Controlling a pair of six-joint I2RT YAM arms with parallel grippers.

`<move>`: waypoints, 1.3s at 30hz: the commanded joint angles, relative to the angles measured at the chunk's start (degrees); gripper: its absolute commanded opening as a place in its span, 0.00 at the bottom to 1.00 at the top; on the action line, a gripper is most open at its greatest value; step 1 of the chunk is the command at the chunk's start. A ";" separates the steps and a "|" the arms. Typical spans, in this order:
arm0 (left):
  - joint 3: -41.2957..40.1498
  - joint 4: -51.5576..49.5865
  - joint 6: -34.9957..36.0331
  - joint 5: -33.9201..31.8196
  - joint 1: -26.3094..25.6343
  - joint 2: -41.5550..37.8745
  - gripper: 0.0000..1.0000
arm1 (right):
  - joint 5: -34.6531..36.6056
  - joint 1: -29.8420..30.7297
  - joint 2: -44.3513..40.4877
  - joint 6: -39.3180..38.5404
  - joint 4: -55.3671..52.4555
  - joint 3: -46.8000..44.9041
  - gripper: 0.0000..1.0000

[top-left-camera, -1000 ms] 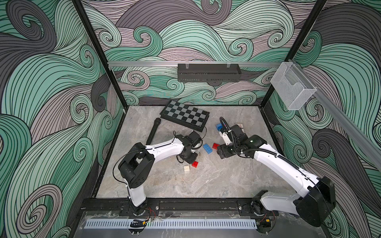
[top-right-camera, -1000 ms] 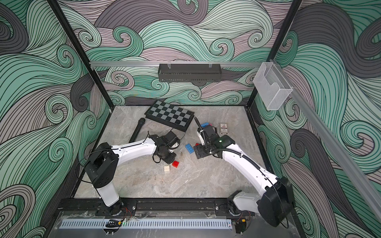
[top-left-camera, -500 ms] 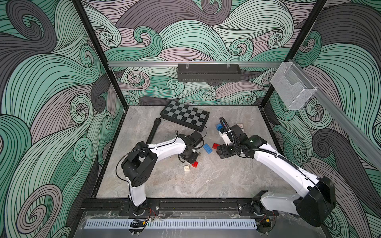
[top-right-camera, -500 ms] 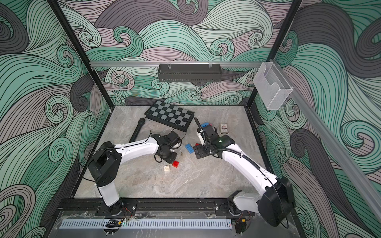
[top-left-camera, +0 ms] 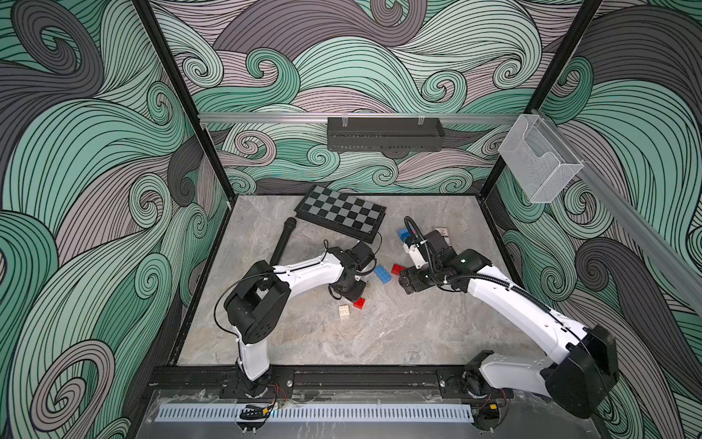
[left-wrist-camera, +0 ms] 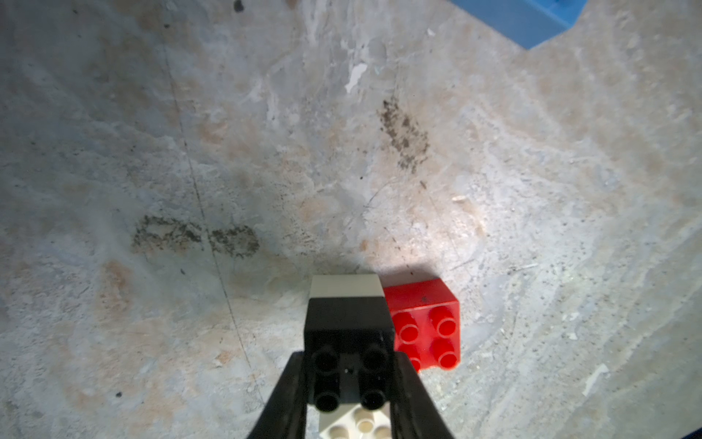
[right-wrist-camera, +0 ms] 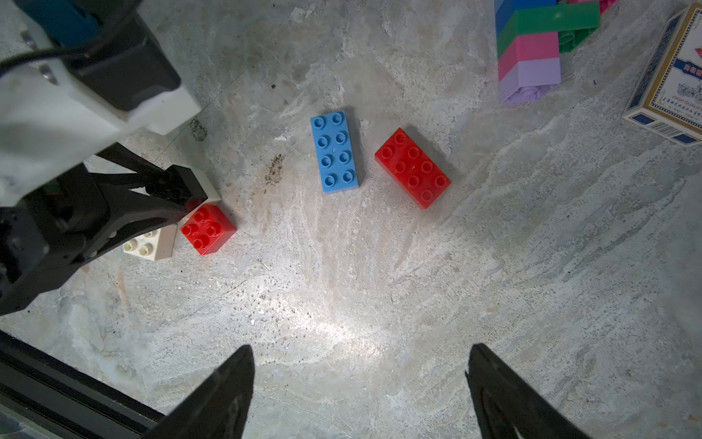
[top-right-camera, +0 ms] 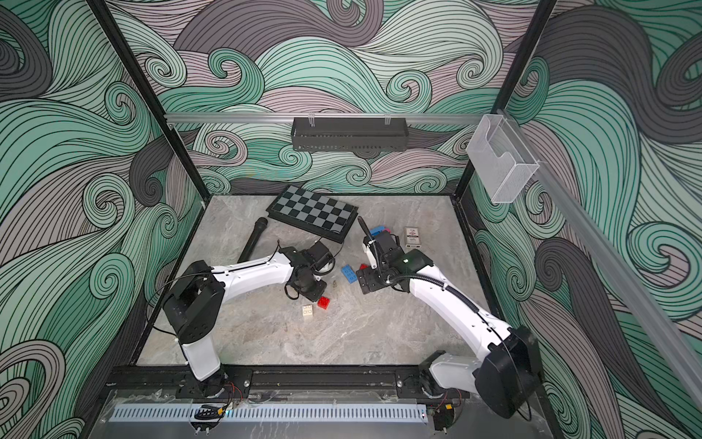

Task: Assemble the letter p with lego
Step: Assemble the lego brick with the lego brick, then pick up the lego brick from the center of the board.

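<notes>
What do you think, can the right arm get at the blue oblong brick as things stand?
Probably yes: the right pincer is open, with only bare tabletop between it and the blue oblong brick.

Brick stack [right-wrist-camera: 528, 57] just left of card box [top-right-camera: 413, 236]; board [top-left-camera: 342, 213] further left, behind.

Both top views were evenly, softly lit, with the posts [top-left-camera: 182, 95] splaying outward toward the edges. In the left wrist view the table [left-wrist-camera: 266, 152] glowed pale beyond the red brick [left-wrist-camera: 425, 323] and dimmed at the corners; a short shadow sat just behind that brick. In the right wrist view glare lay well past it, near the blurred right fingers [right-wrist-camera: 228, 399].
</notes>
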 commanded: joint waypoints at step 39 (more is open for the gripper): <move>-23.82 23.25 -6.00 8.20 12.78 -45.24 0.61 | 4.00 5.81 36.56 -7.52 -0.10 21.07 0.78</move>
